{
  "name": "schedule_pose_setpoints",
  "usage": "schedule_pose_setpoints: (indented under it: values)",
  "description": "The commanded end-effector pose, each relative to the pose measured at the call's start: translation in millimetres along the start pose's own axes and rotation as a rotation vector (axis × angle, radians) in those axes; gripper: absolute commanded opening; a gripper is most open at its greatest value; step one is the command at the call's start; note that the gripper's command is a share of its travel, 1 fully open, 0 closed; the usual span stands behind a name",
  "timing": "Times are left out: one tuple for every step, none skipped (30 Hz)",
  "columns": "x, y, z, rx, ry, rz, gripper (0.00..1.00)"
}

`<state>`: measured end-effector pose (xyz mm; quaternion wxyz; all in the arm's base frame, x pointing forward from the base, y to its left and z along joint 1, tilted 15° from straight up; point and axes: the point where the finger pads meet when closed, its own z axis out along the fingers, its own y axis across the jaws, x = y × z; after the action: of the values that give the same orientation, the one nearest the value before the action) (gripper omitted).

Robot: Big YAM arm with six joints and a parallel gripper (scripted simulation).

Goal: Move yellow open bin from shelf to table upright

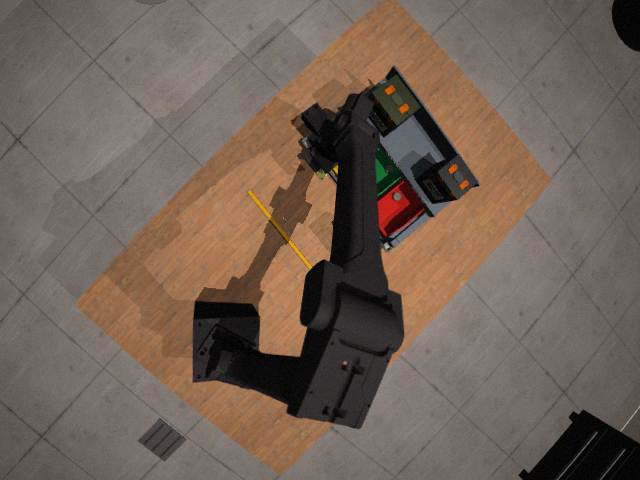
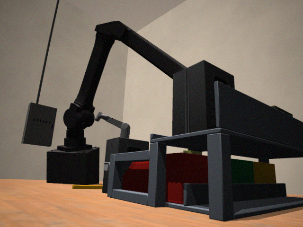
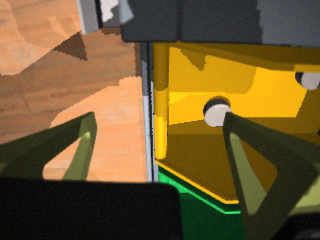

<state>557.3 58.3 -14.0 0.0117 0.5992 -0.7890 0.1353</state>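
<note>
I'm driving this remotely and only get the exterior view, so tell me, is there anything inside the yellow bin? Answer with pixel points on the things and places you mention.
Observer: Yes, the wrist view shows pale round-ended parts (image 3: pixel 217 116) in the yellow bin (image 3: pixel 280 100) (image 2: pixel 264 172).
Operator: And where are my fingertips?
Observer: The gripper (image 3: pixel 160 119) is open; in the wrist view one fingertip appears over the bin's interior, the other over the wooden table (image 3: pixel 30 95) (image 2: pixel 36 210) (image 1: pixel 206 222).
Operator: Anything in the red bin?
Observer: The top view shows a round grey part (image 1: pixel 397 196) in it.
</note>
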Motion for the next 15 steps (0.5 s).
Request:
schedule_pose_setpoints:
  values:
    - [5.0, -6.4, -4.0, 0.017, -0.012, 0.002, 0.90]
    - [4.9, -6.3, -3.9, 0.017, -0.012, 0.002, 0.90]
    - [4.9, -6.2, -3.6, 0.016, -0.012, 0.002, 0.90]
    - [4.6, -6.8, -3.6, 0.017, -0.012, 0.002, 0.90]
    - [4.3, -7.4, -3.7, 0.017, -0.012, 0.002, 0.90]
    - [4.3, -7.4, -3.7, 0.017, -0.012, 0.002, 0.90]
    - [4.3, -7.4, -3.7, 0.017, -0.012, 0.002, 0.90]
    - [3.9, -8.2, -3.7, 0.018, -0.012, 0.002, 0.90]
    - [3.6, -9.0, -3.8, 0.018, -0.013, 0.002, 0.90]
    - [3.2, -9.7, -3.8, 0.019, -0.013, 0.002, 0.90]
    - [2.9, -10.4, -3.9, 0.019, -0.013, 0.002, 0.90]
    - [2.6, -10.9, -3.9, 0.020, -0.013, 0.002, 0.90]
    - [2.4, -11.3, -3.9, 0.020, -0.013, 0.002, 0.90]
    - [2.3, -11.6, -4.0, 0.020, -0.013, 0.002, 0.90]
    - [2.2, -11.7, -4.0, 0.020, -0.013, 0.002, 0.90]
